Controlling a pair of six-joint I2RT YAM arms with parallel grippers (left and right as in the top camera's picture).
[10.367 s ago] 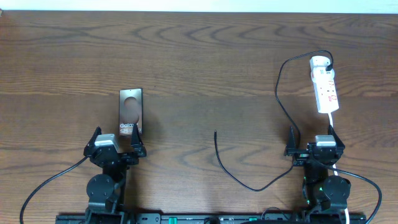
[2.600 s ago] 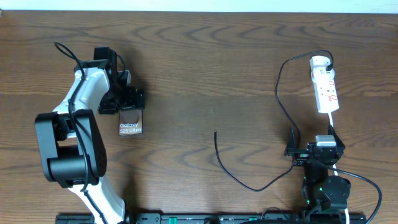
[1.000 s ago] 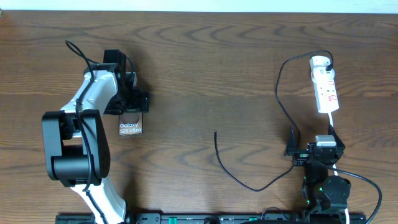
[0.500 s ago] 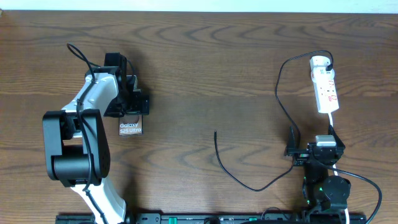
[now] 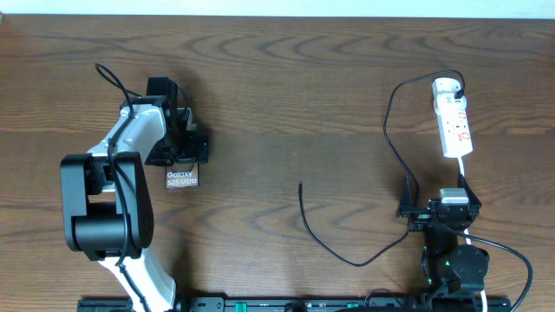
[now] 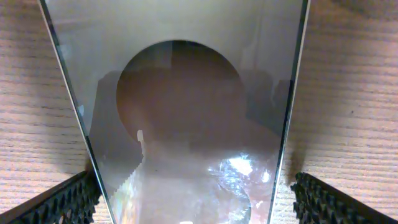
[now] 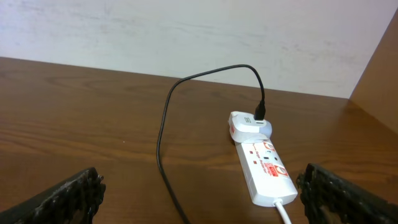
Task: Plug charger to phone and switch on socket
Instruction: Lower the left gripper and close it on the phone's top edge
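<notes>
Lengthwise, phone (image 5: pixel 182 178) near-to-far, lettering end near.

White-shelled left arm (image 5: pixel 130 143) with bulky black joints, thin black cable — ridged black pads (image 6: pixel 62 202) on left hand (image 6: pixel 199 205)

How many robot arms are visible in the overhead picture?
2. The left arm is stretched out to the phone on the left. The right arm is folded at the near edge, just below the strip. None seems hidden.

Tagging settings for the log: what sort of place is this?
Probably an indoor lab or office workbench: a dark wood-grain table, a plain white wall behind it, and a white socket strip lying on top.
</notes>
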